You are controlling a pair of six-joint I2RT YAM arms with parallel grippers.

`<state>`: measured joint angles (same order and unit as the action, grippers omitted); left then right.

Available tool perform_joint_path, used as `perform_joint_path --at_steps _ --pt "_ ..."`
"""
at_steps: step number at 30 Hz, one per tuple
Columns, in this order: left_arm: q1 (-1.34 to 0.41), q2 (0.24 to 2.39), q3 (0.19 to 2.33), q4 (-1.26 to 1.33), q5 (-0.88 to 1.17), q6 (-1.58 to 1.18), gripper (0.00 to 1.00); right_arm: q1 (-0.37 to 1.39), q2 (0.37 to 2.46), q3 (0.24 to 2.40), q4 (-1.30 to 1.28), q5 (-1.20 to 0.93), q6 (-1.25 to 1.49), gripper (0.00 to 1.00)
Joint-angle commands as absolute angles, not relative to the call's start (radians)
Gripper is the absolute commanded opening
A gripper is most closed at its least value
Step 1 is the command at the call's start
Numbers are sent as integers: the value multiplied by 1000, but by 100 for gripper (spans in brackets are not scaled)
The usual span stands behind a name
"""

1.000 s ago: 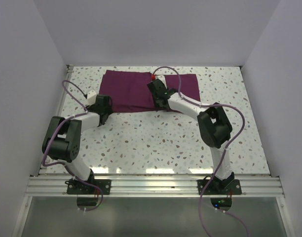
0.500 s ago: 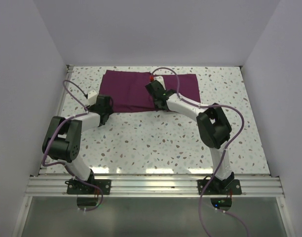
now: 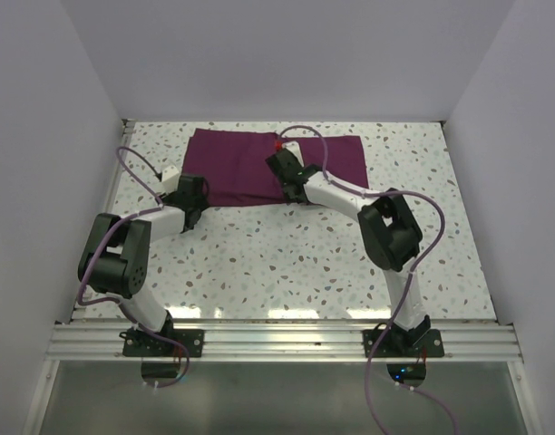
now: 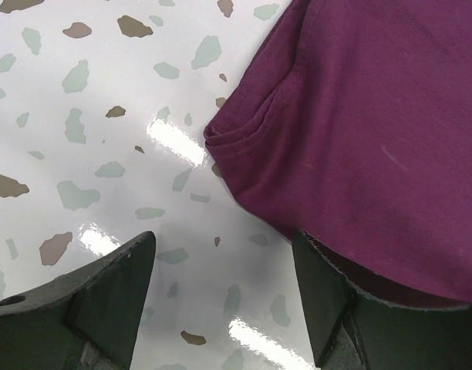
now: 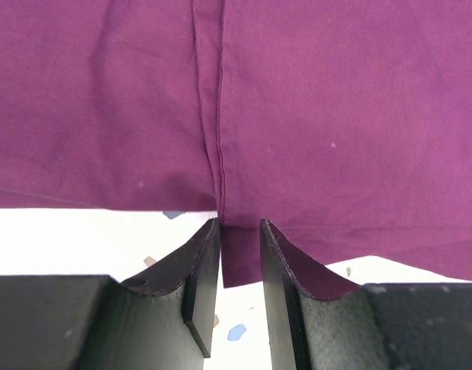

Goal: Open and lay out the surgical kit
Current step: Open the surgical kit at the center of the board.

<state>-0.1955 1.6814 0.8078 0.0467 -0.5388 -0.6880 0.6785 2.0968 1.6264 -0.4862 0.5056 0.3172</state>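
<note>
Now, on my left side, the arm is folded tight: it climbs from its base at the near edge, bends at a high elbow, and sends the forearm low and forward toward the right. My left claw ends just at the near-left corner of the cloth. From the wrist, this claw stands wide apart with nothing between its fingers except the speckled bench. The cloth's rumpled corner lies just ahead, and its near edge runs close to my right-hand finger; I cannot tell whether they touch.

The cloth itself is a dark purple rectangle, folded flat and lying on the far half of the bench, a little left of centre.

On my right side, the arm rises from its base to a bulky elbow, and the forearm slants forward and left, reaching to the middle of the cloth's near edge. My right claw points down there. From its wrist, the claw is drawn narrow, and a small flap of the cloth fills the gap, pinched between the two fingers. A stitched fold line runs straight up the cloth from that spot.
</note>
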Motion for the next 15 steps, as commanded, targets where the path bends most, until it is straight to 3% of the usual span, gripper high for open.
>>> perform_joint_path --at_steps 1,15 --pt "-212 1670 825 61 -591 -692 76 678 2123 1683 -497 531 325 31" --pt "-219 1675 830 55 -600 -693 76 678 2125 1721 -505 526 328 28"
